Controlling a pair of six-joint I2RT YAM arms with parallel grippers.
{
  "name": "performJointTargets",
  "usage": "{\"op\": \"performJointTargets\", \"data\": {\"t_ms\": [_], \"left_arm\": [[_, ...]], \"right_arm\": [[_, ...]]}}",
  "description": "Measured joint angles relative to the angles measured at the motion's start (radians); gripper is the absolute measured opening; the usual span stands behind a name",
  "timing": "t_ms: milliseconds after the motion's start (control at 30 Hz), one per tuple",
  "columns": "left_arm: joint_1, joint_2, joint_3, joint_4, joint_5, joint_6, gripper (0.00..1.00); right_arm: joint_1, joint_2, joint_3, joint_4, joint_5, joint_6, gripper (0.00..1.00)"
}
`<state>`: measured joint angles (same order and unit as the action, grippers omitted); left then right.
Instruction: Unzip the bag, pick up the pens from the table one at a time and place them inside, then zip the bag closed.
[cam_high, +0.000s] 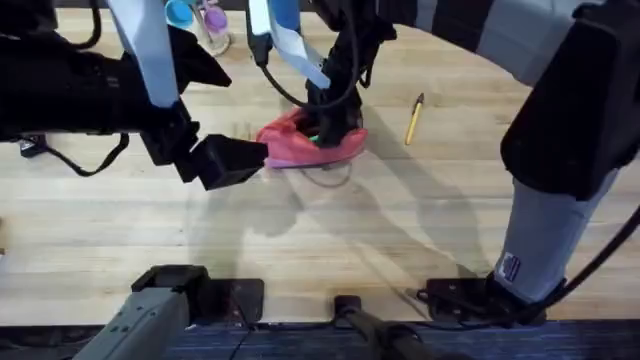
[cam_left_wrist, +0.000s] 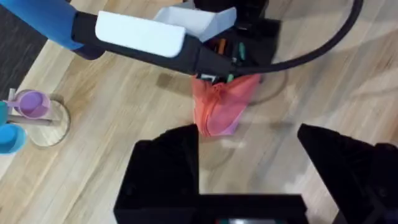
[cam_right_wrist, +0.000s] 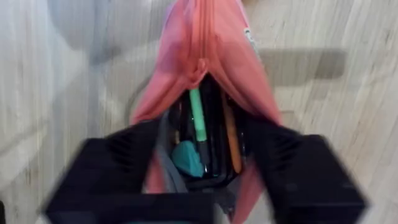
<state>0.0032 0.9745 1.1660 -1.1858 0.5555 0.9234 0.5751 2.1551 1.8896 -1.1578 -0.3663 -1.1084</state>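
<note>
Pink bag (cam_high: 300, 143) lay upper centre of the overhead frame on the wood table (cam_high: 300, 240), right gripper (cam_high: 330, 125) pushed into its unzipped mouth, grip hidden and impossible to tell, left gripper (cam_high: 262, 155) spread wide just beside it, yellow pen (cam_high: 414, 118) apart at upper right.

The right arm (cam_high: 335, 70) blocks the bag (cam_high: 300, 145); table (cam_high: 300, 250) in front lies open.

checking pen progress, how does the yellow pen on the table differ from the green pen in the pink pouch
The slim yellow pen lies bare on the light-wood table, apart from the soft pink fabric pouch; the green pen sits inside the pouch's open end, partly hidden. Both are slim.
</note>
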Motion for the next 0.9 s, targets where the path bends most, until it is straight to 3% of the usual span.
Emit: {"op": "performJointTargets", "data": {"t_ms": [33, 100, 500, 900], "left_arm": [[0.000, 0.000, 0.000, 0.000, 0.000, 0.000, 0.993], [0.000, 0.000, 0.000, 0.000, 0.000, 0.000, 0.993], [0.000, 0.000, 0.000, 0.000, 0.000, 0.000, 0.993], [0.000, 0.000, 0.000, 0.004, 0.000, 0.000, 0.993]], "right_arm": [[0.000, 0.000, 0.000, 0.003, 0.001, 0.000, 0.873], [0.001, 0.000, 0.000, 0.002, 0.003, -0.001, 0.987], [0.001, 0.000, 0.000, -0.011, 0.003, 0.006, 0.996], [-0.029, -0.079, 0.120, -0.157, 0.054, 0.240, 0.996]]}}
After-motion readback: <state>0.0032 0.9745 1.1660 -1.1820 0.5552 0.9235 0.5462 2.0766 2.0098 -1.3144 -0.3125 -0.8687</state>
